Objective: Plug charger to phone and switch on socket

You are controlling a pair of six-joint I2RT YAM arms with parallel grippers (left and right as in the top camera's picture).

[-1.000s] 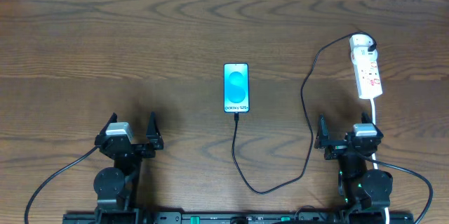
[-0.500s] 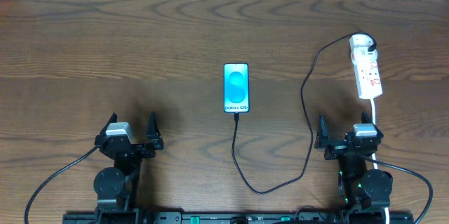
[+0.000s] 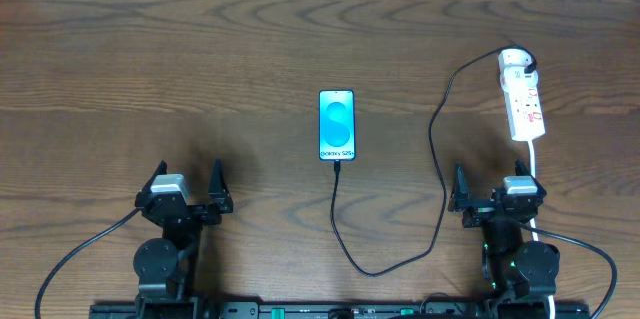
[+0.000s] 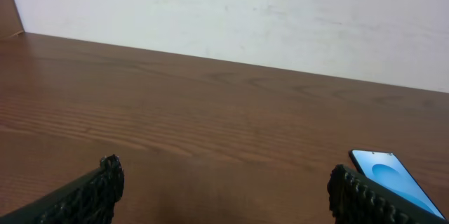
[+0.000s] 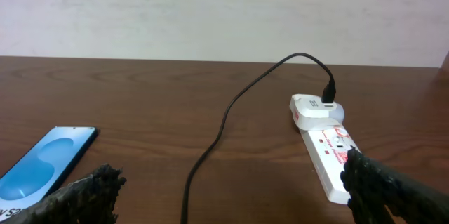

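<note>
Overhead: we see charger (image 3: 435, 139) tip meeting phone (image 3: 337, 125) bottom edge, so plugging looks done. Socket (image 3: 523, 104) switch unreadable, probably remaining. Our left gripper (image 3: 188, 181) and right gripper (image 3: 488, 185) both wide, empty.

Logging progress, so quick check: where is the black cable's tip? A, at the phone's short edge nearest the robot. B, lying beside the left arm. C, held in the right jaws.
A: in the overhead view the charger runs up to the phone and its tip meets that near short edge.
</note>
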